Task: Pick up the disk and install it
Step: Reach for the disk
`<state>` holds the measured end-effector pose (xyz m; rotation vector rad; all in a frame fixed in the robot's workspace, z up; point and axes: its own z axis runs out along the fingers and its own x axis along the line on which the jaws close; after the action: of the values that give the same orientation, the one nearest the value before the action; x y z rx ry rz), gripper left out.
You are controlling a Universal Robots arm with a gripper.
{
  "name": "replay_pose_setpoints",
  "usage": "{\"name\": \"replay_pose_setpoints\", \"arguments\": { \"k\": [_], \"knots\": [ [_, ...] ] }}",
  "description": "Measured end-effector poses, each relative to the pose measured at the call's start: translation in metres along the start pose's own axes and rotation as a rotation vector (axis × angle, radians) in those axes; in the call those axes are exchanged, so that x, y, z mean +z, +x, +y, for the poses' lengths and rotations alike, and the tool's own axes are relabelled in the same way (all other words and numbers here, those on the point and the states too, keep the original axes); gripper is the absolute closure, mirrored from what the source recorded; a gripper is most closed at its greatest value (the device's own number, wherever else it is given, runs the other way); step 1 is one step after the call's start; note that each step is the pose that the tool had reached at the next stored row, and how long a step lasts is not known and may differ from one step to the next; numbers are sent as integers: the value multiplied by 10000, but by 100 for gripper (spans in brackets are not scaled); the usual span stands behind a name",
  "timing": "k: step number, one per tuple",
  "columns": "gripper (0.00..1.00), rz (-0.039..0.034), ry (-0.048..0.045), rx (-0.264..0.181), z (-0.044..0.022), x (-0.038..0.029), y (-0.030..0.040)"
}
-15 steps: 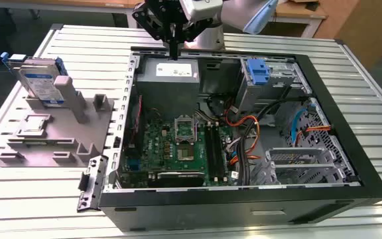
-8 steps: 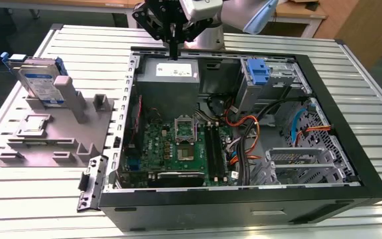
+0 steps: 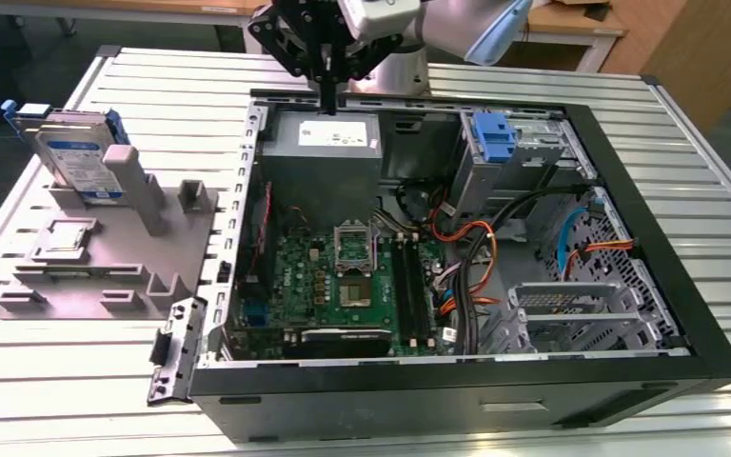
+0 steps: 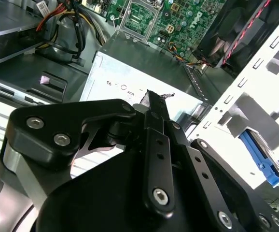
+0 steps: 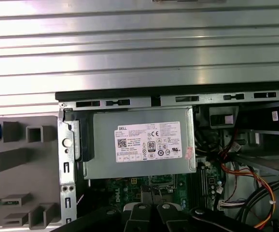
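Empty claw (image 3: 327, 103), top cropped, hangs well apart from disk (image 3: 73, 157).

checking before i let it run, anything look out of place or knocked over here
Nothing stands out. The disk leans upright against a post on the fixture, untouched. The case lies open with its cables inside. The gripper hangs shut and empty over the power supply.
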<state>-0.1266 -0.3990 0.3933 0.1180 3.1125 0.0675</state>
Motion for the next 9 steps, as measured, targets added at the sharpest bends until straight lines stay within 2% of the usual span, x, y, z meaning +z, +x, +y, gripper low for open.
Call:
{"name": "replay_pose_setpoints", "arguments": {
  "k": [9],
  "knots": [
    [90, 0, -1, -1, -5, 2, 70]
  ]
}}
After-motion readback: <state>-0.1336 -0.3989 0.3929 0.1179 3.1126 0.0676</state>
